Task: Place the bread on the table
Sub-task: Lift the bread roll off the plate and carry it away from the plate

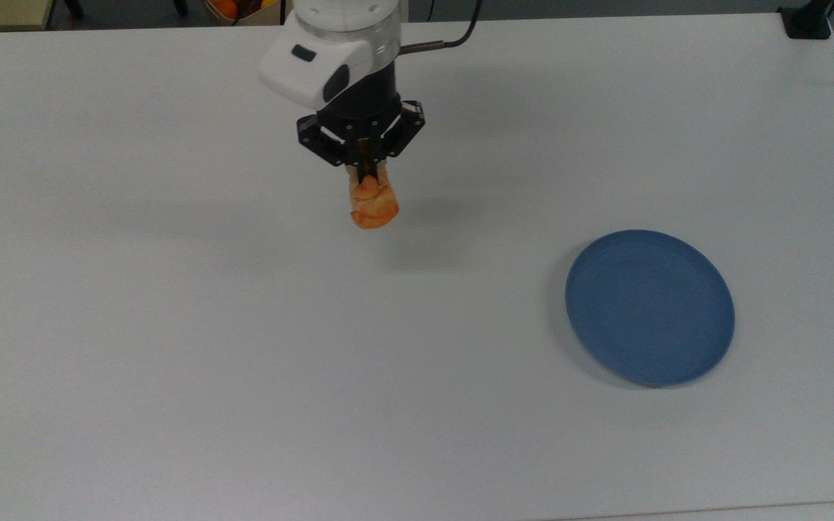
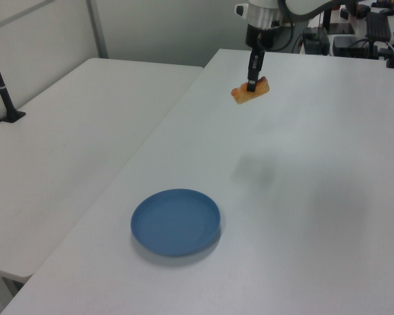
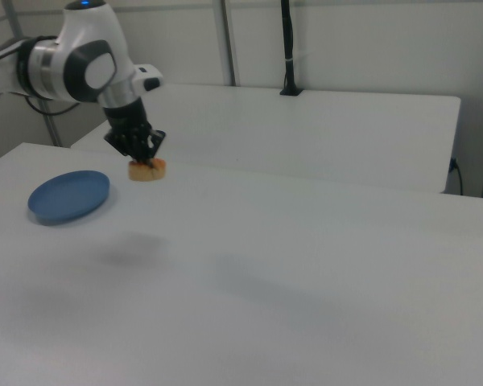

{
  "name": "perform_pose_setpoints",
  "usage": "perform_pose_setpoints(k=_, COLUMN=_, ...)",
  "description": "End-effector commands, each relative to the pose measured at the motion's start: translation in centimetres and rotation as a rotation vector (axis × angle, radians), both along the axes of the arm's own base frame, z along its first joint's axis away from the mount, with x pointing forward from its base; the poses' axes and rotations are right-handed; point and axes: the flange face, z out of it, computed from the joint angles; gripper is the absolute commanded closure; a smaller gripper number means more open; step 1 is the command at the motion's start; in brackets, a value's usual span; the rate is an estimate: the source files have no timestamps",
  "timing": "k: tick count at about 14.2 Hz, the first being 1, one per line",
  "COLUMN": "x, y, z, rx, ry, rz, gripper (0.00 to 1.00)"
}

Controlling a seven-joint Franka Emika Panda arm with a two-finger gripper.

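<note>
One small bread roll (image 1: 373, 203) hangs in the air, pinched tight by the tool (image 1: 364, 172). It is up above the white table (image 1: 171, 325) and does not touch it; in the left view its shadow lies on the table below. The blue plate (image 1: 649, 307) sits well apart, toward the top view's right. The tool points straight down from the arm (image 3: 80, 64).

One bread (image 1: 373, 205), one blue plate (image 1: 649, 307), seemingly two tables (image 2: 328, 197).
</note>
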Motion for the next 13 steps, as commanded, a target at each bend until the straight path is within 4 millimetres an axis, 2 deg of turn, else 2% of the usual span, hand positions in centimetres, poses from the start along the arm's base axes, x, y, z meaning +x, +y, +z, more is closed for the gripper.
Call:
perform_pose_setpoints(k=1, x=1.6, y=-4.1, z=-3.3, rx=-0.001, ry=-0.135, rz=0.003, gripper=0.98)
perform_pose_setpoints(k=8, x=4.8, y=-10.3, z=-11.5, rx=-0.022, ry=-0.297, rz=-0.103, gripper=0.98)
perform_pose_setpoints(k=9, x=5.2, y=-10.8, z=-12.7, rx=-0.026, ry=-0.319, rz=-0.109, gripper=0.98)
perform_pose_setpoints(k=13, x=6.0, y=-11.1, z=-15.8, rx=-0.032, ry=-0.370, rz=-0.112, gripper=0.98)
